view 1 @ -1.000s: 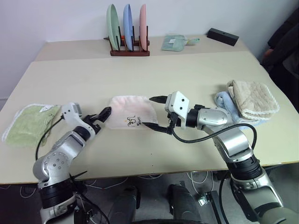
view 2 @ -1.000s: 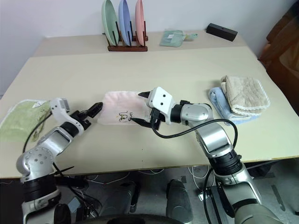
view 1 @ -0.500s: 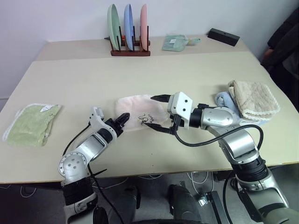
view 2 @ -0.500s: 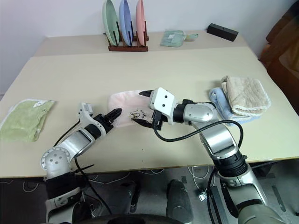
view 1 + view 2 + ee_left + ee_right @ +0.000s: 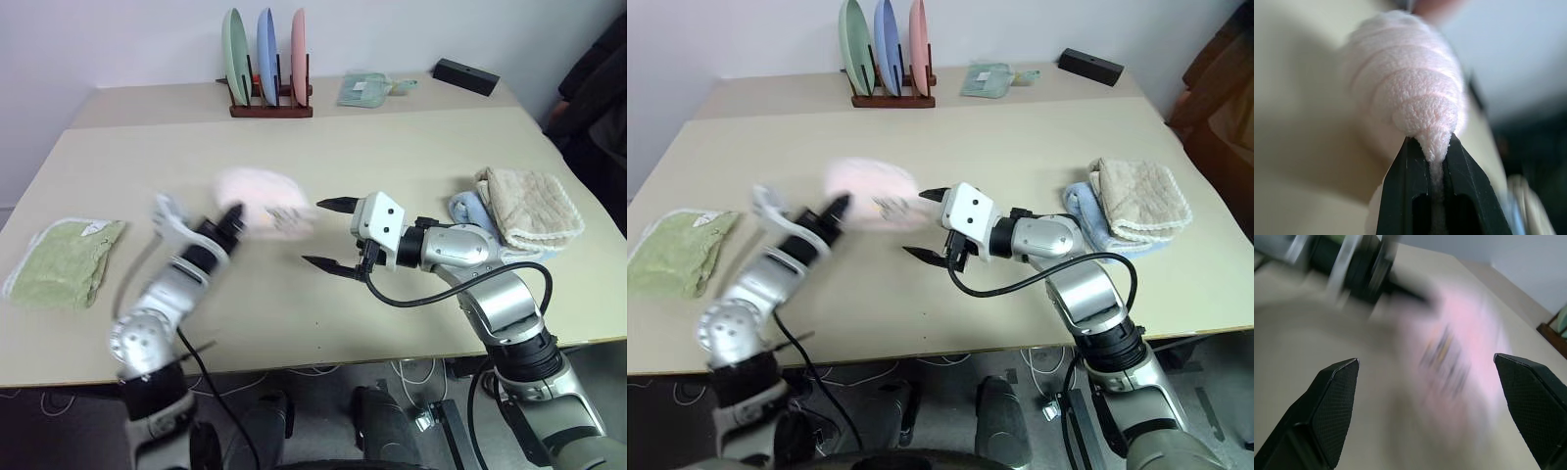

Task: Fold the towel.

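towel: soft, light, floppy imo, bunches up just past the pinch
left gripper: clamped on towel edge
right gripper: wide apart, empty, near towel; stays open next prob

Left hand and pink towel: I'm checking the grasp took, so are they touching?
Touching. In the left wrist view the left hand has its two black fingers shut on a fold of the towel.
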### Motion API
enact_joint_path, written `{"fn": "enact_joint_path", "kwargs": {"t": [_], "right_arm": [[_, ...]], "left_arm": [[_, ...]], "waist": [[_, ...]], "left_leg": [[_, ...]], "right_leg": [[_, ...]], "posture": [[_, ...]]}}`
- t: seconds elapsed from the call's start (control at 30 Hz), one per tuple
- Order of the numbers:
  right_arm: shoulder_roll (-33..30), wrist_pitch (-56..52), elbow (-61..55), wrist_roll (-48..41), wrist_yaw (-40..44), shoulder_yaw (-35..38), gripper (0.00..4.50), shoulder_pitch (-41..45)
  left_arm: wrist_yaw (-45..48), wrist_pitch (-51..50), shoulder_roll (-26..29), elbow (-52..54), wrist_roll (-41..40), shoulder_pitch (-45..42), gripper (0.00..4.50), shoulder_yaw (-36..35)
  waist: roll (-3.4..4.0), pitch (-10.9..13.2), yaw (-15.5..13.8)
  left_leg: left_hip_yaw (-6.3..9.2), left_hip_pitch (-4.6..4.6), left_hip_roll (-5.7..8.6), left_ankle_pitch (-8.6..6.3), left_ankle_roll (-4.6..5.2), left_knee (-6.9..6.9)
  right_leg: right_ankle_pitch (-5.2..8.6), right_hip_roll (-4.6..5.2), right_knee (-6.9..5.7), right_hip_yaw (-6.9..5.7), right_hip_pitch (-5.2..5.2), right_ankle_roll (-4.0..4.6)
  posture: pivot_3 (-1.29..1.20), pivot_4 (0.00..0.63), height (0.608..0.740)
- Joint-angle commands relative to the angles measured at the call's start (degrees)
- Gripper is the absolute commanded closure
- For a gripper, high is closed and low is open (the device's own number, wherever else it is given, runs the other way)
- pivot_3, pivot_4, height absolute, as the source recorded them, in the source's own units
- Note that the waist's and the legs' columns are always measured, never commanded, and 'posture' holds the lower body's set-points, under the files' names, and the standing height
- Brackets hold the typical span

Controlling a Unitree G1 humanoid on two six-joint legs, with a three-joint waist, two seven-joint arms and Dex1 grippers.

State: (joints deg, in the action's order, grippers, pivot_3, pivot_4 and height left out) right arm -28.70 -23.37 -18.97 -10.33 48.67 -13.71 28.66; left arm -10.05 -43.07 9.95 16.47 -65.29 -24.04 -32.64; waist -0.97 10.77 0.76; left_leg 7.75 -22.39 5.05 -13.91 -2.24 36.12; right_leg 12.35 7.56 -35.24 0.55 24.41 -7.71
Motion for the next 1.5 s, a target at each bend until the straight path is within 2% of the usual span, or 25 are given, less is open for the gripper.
{"fn": "enact_joint_path", "kwargs": {"t": [0.03, 0.13, 0.2, 0.3, 0.43, 0.67, 0.77, 0.93, 0.97, 1.1, 1.23, 1.4, 1.5], "right_arm": [[-0.8, 0.6, -1.8, -1.2, 0.1, 2.1, 0.0, -0.1], [-1.2, 0.9, -1.5, -1.4, 0.5, 2.3, 0.0, -0.5], [-1.4, 1.3, -1.2, -1.5, 0.8, 2.4, 0.0, -0.7], [-1.5, 2.1, -0.3, -1.4, 1.4, 2.3, 0.0, -0.6], [-1.2, 3.3, 1.3, -1.4, 2.2, 1.8, 0.0, 0.3], [-1.4, 5.2, 3.6, -1.3, 3.8, 1.7, 0.0, 1.3], [-1.5, 5.9, 4.5, -1.1, 4.3, 1.6, 0.0, 1.4], [-1.9, 6.6, 5.3, -1.3, 5.3, 1.7, 0.0, 1.1], [-1.9, 6.6, 5.5, -1.2, 5.5, 1.7, 0.0, 1.1], [-2.4, 6.5, 7.2, -1.8, 6.4, 2.9, 0.0, 1.8], [-3.3, 6.1, 11.1, -3.2, 6.4, 6.2, 0.0, 2.6], [-4.1, 7.4, 17.3, -2.2, 3.5, 9.8, 0.0, 2.4], [-3.5, 5.9, 20.4, -2.0, -1.4, 13.0, 0.0, 1.7]], "left_arm": [[-1.4, 8.6, 6.6, -0.3, 0.9, -2.9, 4.42, -8.7], [-3.7, 13.8, 11.5, -2.4, -0.5, -2.4, 4.42, -16.7], [-5.1, 15.4, 12.4, -2.1, -1.6, 0.5, 4.42, -20.4], [-8.6, 16.7, 9.4, -0.1, -3.4, 8.2, 4.42, -23.6], [-9.1, 16.7, 1.8, 2.8, -4.3, 20.1, 4.42, -21.7], [-9.4, 19.2, -3.4, 4.0, -6.4, 27.0, 4.42, -18.9], [-8.4, 21.1, -3.8, 5.2, -8.1, 28.4, 3.45, -19.1], [-8.3, 25.4, -1.9, 7.2, -9.4, 30.0, 0.88, -21.1], [-8.1, 26.0, -0.8, 7.3, -9.5, 30.6, 0.49, -21.8], [-4.6, 27.0, 8.9, 8.4, -4.3, 35.0, 0.49, -24.8], [1.6, 23.9, 18.7, 12.7, 4.2, 38.5, 0.49, -18.2], [10.7, 21.2, 29.4, 17.6, 21.6, 36.7, 0.49, 3.0], [13.7, 22.0, 31.1, 15.4, 32.8, 31.4, 0.49, 16.4]], "waist": [[0.0, 0.0, 0.1], [0.0, 0.0, 0.0], [-0.01, 0.0, -0.1], [-0.01, 0.0, -0.2], [-0.23, -0.1, -0.6], [-0.54, -0.1, -1.6], [-0.55, -0.1, -1.5], [-0.55, -0.1, -1.5], [-0.55, -0.1, -1.5], [-0.58, -0.1, -1.4], [-0.56, -0.1, -1.8], [-0.54, -0.1, -2.4], [-0.49, -0.1, -1.8]], "left_leg": [[0.0, -0.01, 0.0, 0.0, 0.0, -0.01], [-0.02, -0.01, 0.01, -0.02, -0.03, -0.01], [-0.01, -0.01, 0.01, -0.03, -0.04, -0.01], [-0.01, 0.0, 0.01, -0.04, -0.02, 0.0], [0.01, -0.01, 0.01, -0.05, 0.0, 0.05], [0.02, -0.01, -0.01, -0.05, -0.01, 0.11], [0.0, -0.01, -0.01, -0.06, 0.0, 0.08], [-0.01, -0.01, -0.04, -0.06, 0.0, 0.05], [-0.01, -0.01, -0.04, -0.06, 0.0, 0.06], [-0.02, 0.0, -0.07, -0.07, 0.01, 0.03], [-0.05, -0.02, -0.04, -0.07, 0.01, 0.05], [-0.12, 0.0, 0.0, -0.08, 0.03, 0.06], [-0.16, -0.01, -0.02, -0.09, 0.05, -0.05]], "right_leg": [[0.0, 0.0, 0.0, 0.0, 0.02, 0.0], [-0.01, 0.01, 0.04, 0.02, 0.04, -0.01], [-0.01, 0.02, 0.05, 0.04, 0.04, -0.01], [-0.01, 0.04, 0.06, 0.05, 0.01, -0.01], [0.0, 0.03, 0.07, 0.05, -0.07, 0.0], [0.08, 0.02, 0.1, -0.02, -0.15, 0.24], [0.07, 0.02, 0.12, -0.01, -0.14, 0.22], [0.07, 0.01, 0.12, -0.01, -0.1, 0.23], [0.08, 0.01, 0.12, -0.01, -0.1, 0.24], [0.1, -0.04, 0.12, 0.0, -0.08, 0.27], [0.11, 0.0, 0.15, 0.02, -0.11, 0.3], [0.11, 0.04, 0.19, 0.04, -0.18, 0.31], [0.11, 0.01, 0.19, 0.07, -0.07, 0.3]], "posture": [[0.0, 0.15, 0.736], [0.0, 0.15, 0.736], [0.0, 0.15, 0.736], [0.0, 0.15, 0.736], [0.0, 0.15, 0.736], [0.0, 0.15, 0.736], [0.0, 0.15, 0.736], [0.0, 0.15, 0.736], [0.0, 0.15, 0.736], [0.0, 0.15, 0.736], [0.0, 0.15, 0.736], [0.0, 0.15, 0.736], [0.0, 0.15, 0.736]]}}
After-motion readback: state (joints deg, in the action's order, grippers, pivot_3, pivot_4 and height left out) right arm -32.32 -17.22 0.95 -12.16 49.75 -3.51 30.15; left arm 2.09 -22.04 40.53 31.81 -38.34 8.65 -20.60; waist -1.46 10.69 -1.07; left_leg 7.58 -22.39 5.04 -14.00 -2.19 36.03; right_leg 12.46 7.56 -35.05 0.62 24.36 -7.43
